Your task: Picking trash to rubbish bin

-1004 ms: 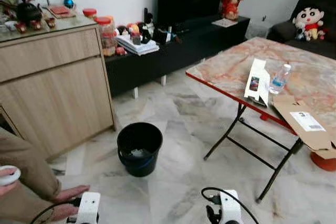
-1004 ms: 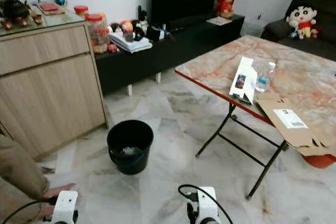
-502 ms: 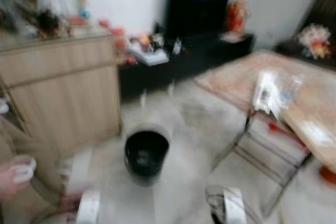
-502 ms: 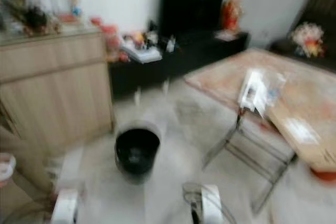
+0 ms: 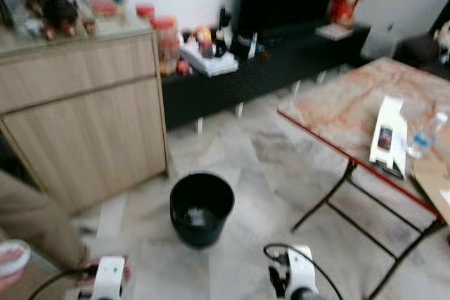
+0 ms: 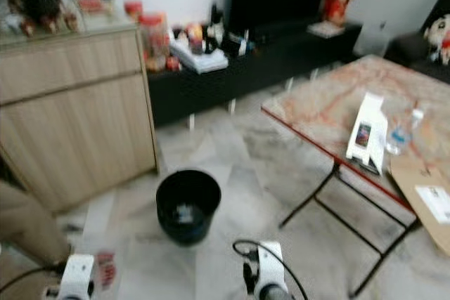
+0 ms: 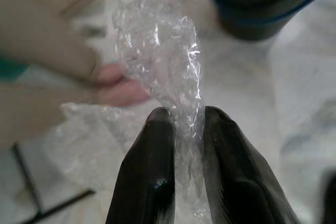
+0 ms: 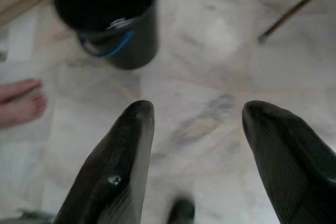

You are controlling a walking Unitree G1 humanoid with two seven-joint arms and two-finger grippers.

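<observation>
**Spotter:** What have you got in hand?

**Operator:** My left gripper [image 7: 181,121] is pinched on a strip of bubble wrap [image 7: 160,61]. The film runs out from between the two fingers and flares ahead of the tips. The right gripper [image 8: 197,124] is spread wide with nothing in it, pointed at bare marble floor [image 8: 210,40].

**Spotter:** And the bin?

**Operator:** The black rubbish bin [image 5: 202,208] stands on the floor ahead of both grippers, a little beyond the left fingertips and nearer the right ones. There's a person's foot [image 8: 18,103] on the floor close beside my left gripper.

**Spotter:** How do you expect the wrap to behave?

**Operator:** I judge it very light, soft and slick. It will flop and drift rather than drop cleanly, and it may cling to a finger when I let go. I have it by a bunched, narrow part, which seems a sound hold. I'd want the fingertips right over the bin mouth before releasing.
</observation>
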